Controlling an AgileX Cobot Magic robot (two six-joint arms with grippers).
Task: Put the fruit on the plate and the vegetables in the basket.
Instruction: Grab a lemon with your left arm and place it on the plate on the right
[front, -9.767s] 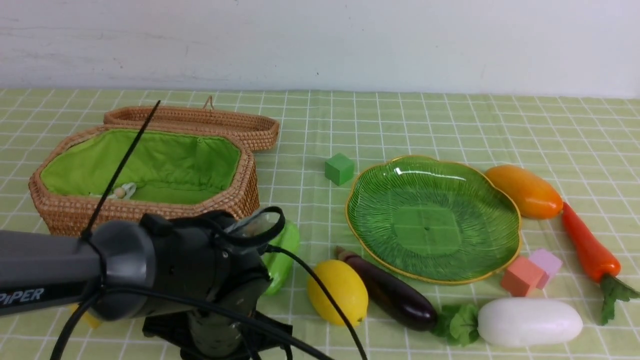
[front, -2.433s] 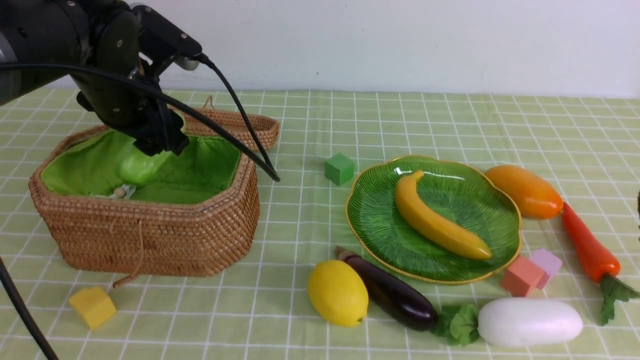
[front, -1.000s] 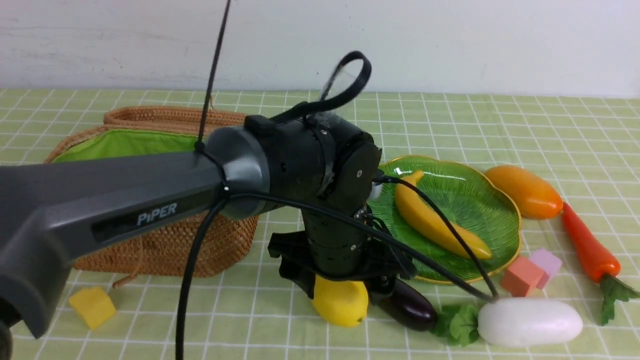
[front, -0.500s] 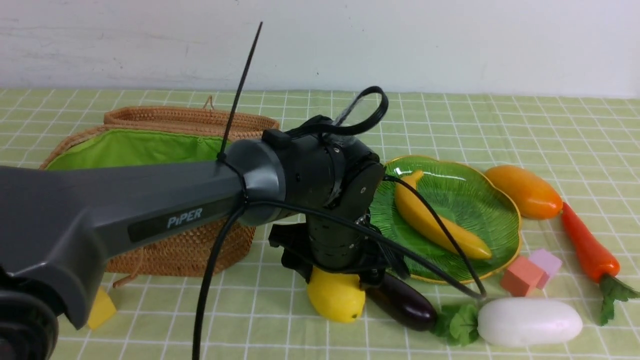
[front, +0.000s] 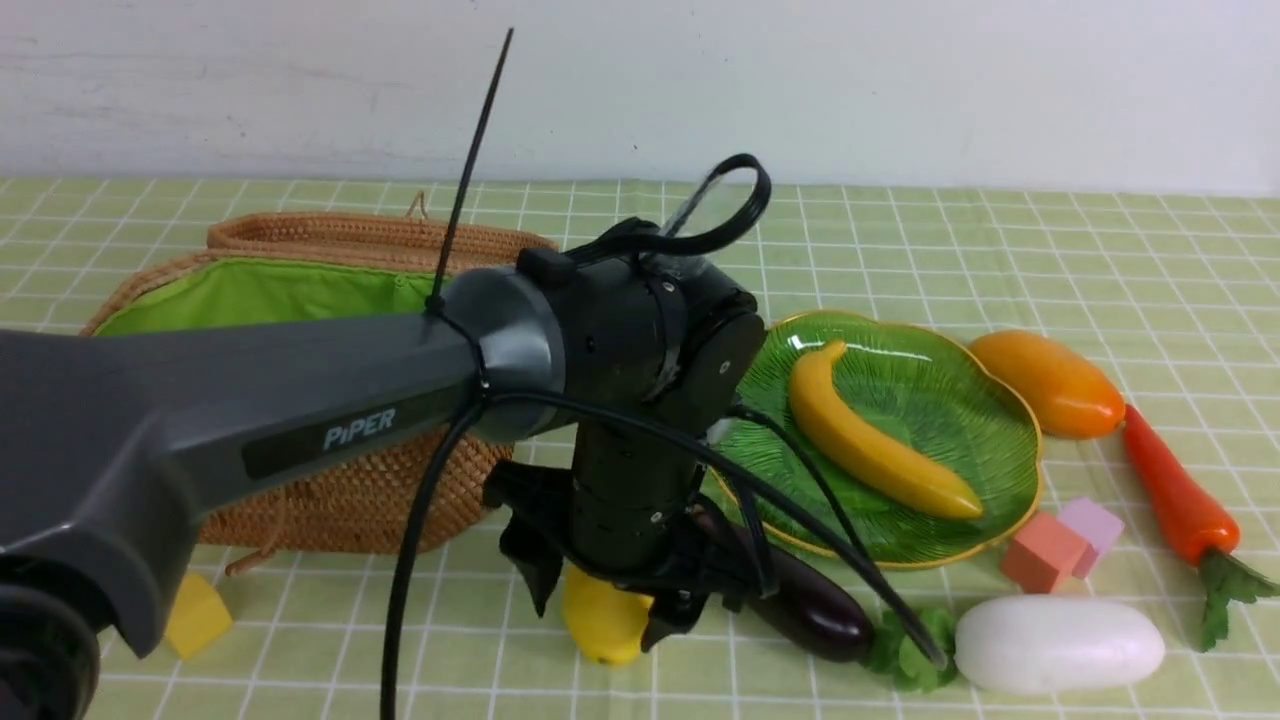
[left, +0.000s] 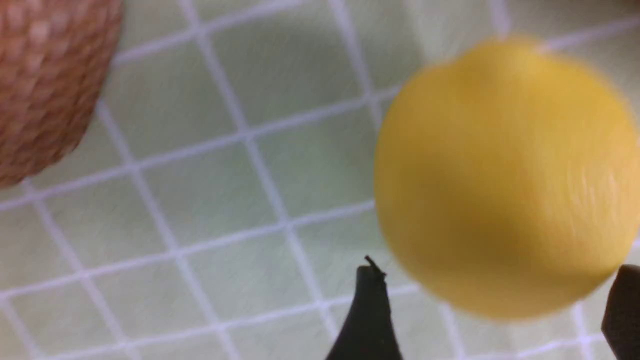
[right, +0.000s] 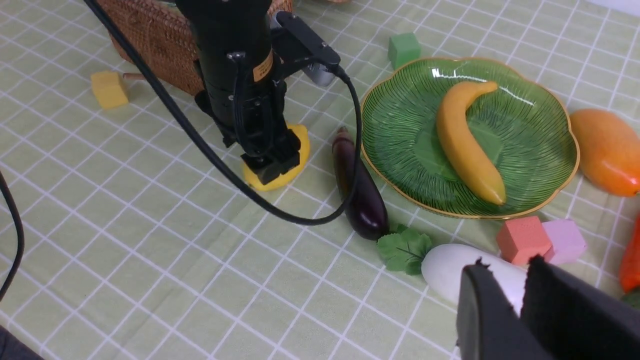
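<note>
My left gripper (front: 600, 612) is open and reaches down over the lemon (front: 605, 628), one finger on each side. In the left wrist view the lemon (left: 505, 175) lies between the fingertips (left: 371, 295), with a gap showing beside it. The banana (front: 880, 450) lies on the green plate (front: 1000, 400). The mango (front: 1050, 385) and carrot (front: 1180, 490) lie right of the plate. The eggplant (front: 810, 605) and radish (front: 1060, 645) lie in front of it. Behind my left arm stands the basket (front: 330, 500). My right gripper (right: 507, 272) is part open and empty, above the radish (right: 450, 265).
A yellow block (front: 195, 615) sits in front of the basket. Beside the plate's front right edge are a red block (front: 1045, 550) and a pink block (front: 1095, 520). A green block (right: 404, 49) lies behind the plate. The left arm's cable (front: 820, 540) trails over the eggplant.
My left arm has come from the basket down over the lemon. In the last half second the gripper and the lemon shifted left, away from the eggplant.
</note>
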